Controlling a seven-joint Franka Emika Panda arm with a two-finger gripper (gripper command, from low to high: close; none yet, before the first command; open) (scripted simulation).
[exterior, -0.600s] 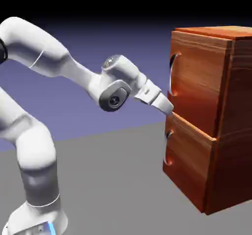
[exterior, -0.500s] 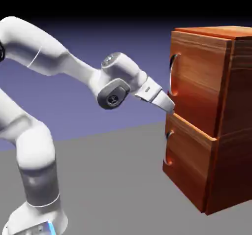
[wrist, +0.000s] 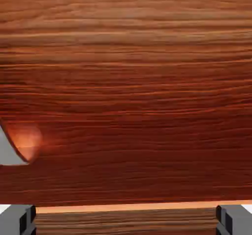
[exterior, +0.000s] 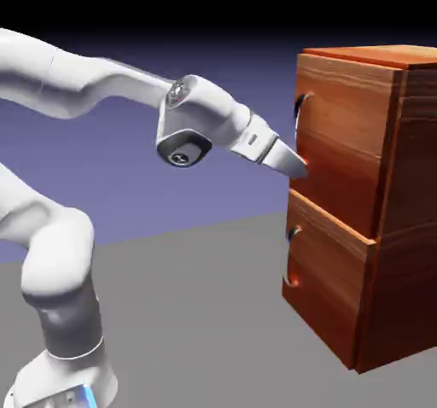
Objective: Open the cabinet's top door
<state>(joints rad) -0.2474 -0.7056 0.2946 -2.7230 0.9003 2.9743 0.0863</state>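
The cabinet (exterior: 401, 210) is a tall reddish-brown wooden box at the exterior view's right. Its top door (exterior: 341, 133) carries a curved silver-grey handle (exterior: 299, 116) on its left edge. My gripper (exterior: 295, 166) points at the door's lower left part, just below the handle and right up against the wood. In the hand view the top door (wrist: 128, 91) fills the picture, and one end of the handle (wrist: 9, 150) shows at the left edge. My fingertips (wrist: 17, 219) stand far apart at the bottom corners, open, with nothing between them.
Under the top door sits a like lower panel (exterior: 329, 270) with its own handle (exterior: 292, 261). The seam between the two panels (wrist: 128, 207) runs just below my fingertips. The grey floor (exterior: 196, 312) stretches in front of the cabinet.
The arm has stretched out, and the hand has risen from the seam between the panels to the lower part of the top door. The jaws stay wide apart.
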